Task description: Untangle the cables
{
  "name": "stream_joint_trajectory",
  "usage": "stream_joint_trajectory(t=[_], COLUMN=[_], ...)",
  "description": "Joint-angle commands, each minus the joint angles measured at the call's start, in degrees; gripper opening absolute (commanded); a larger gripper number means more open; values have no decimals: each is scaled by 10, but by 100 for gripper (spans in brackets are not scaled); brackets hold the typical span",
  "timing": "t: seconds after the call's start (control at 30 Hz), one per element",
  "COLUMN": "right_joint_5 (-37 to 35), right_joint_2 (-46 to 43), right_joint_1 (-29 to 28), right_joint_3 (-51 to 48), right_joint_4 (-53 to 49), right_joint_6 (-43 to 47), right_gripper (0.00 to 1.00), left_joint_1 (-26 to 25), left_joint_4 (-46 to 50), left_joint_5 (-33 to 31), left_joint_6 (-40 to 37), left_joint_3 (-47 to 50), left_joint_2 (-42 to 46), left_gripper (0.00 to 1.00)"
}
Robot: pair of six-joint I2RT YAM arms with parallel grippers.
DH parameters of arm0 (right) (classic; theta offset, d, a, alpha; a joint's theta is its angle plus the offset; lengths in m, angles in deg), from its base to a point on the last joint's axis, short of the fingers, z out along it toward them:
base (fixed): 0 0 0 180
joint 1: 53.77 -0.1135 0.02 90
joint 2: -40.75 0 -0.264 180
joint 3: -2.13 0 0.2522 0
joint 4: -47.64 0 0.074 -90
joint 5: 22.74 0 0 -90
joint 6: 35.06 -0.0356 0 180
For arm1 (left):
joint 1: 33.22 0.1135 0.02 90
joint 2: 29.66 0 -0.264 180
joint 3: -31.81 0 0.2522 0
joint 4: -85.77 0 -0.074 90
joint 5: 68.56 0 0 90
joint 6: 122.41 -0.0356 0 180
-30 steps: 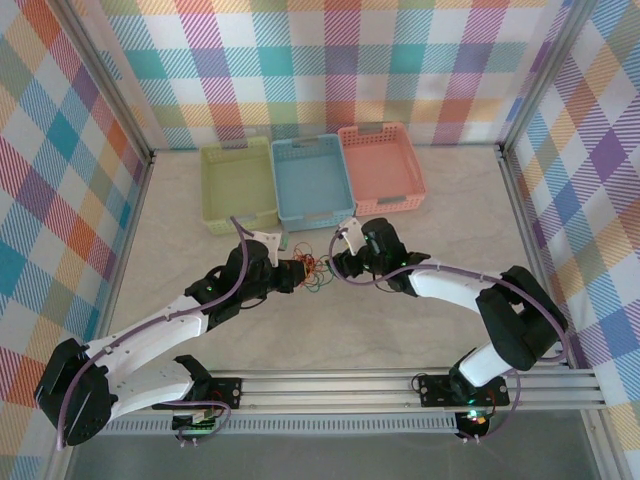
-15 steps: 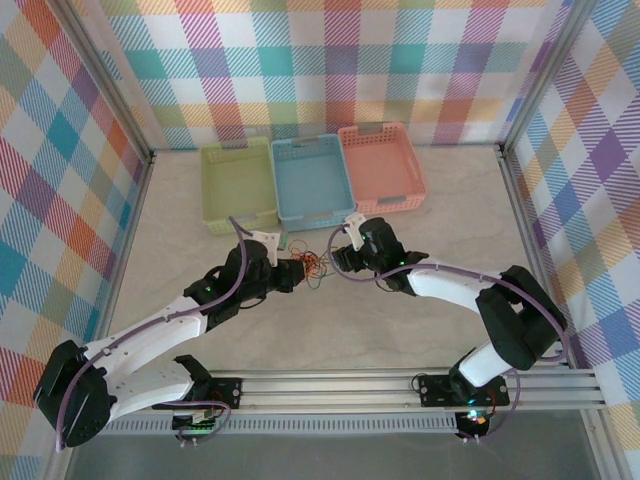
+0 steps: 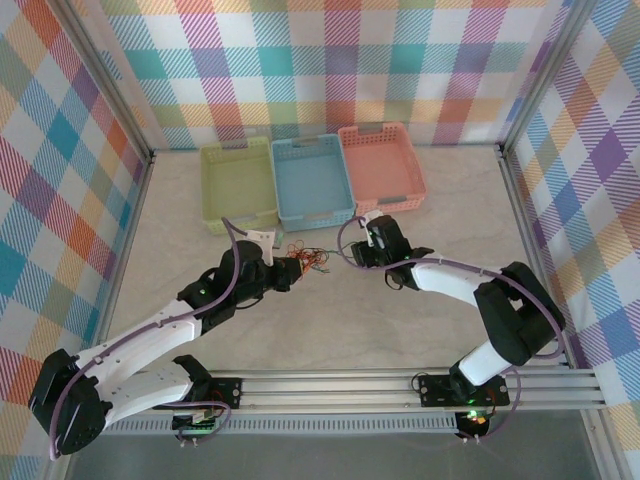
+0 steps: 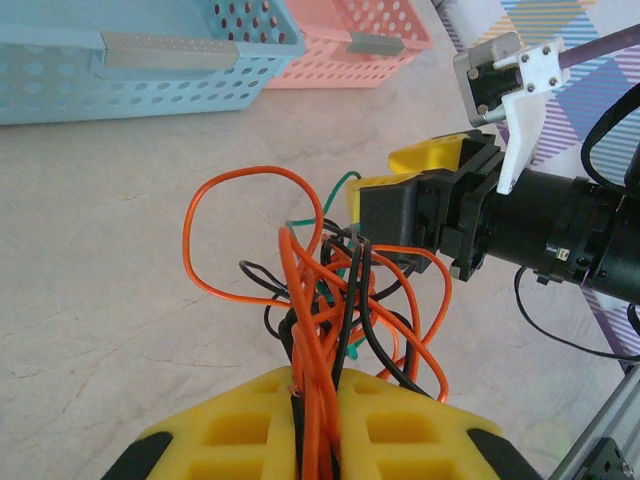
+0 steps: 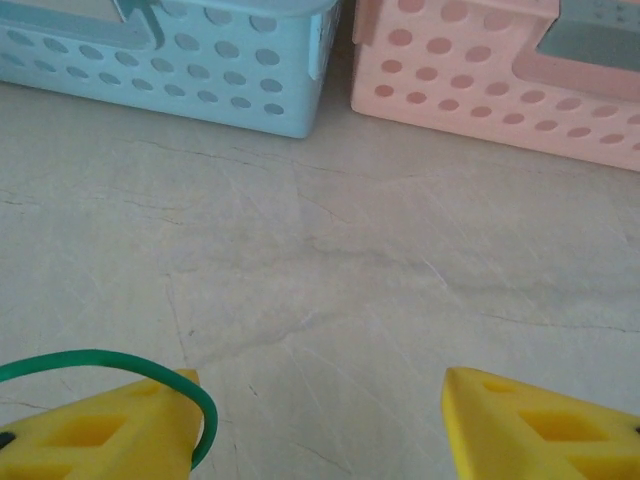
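1. Cables (image 3: 308, 261), thin limp wires that are mostly orange with black and green strands, form a loose, loopy clump. It fans out ahead of the left gripper (image 3: 288, 271) and reaches toward the right gripper (image 3: 354, 256).
2. In the left wrist view, the left gripper (image 4: 316, 392) has two blocky yellow fingers with square pockets. They are pressed together on a bundle of orange and black strands. The cables (image 4: 320, 285) rise from that seam in rounded loops.
3. Just past the top of the clump sits the right gripper (image 4: 400, 195), a black body with yellow tips. Whether the dark wire ends touch it cannot be told.
4. In the right wrist view, the right gripper (image 5: 320, 428) has its wedge-shaped yellow fingers wide apart, with nothing held between them. A smooth green wire (image 5: 130, 361) arcs over the finger at the left of that view.
5. The counter (image 5: 330, 250) beneath the fingers is pale and matte, with fine marble-like veins.
6. Beyond the fingertips stand a blue basket (image 5: 200, 70) and a pink basket (image 5: 450, 100). Both are plastic with round perforations, and they sit side by side.
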Motion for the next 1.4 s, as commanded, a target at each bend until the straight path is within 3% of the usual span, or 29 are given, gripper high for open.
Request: stream_joint_trajectory(t=[0.0, 0.97, 1.37], right_joint_5=[-44, -47, -29], right_joint_2=[8, -11, -19], right_joint_1=[22, 55, 57], right_joint_3=[9, -9, -18], right_joint_4=[-33, -34, -17], right_joint_6=[-30, -83, -79], right_gripper=[63, 50, 44], left_joint_1=[4, 4, 5], left_joint_4=[6, 41, 23], left_joint_5=[-24, -94, -31], left_joint_6=[-2, 6, 1], left_joint_3=[8, 26, 11], left_joint_2=[26, 102, 49], left_gripper=[14, 13, 14])
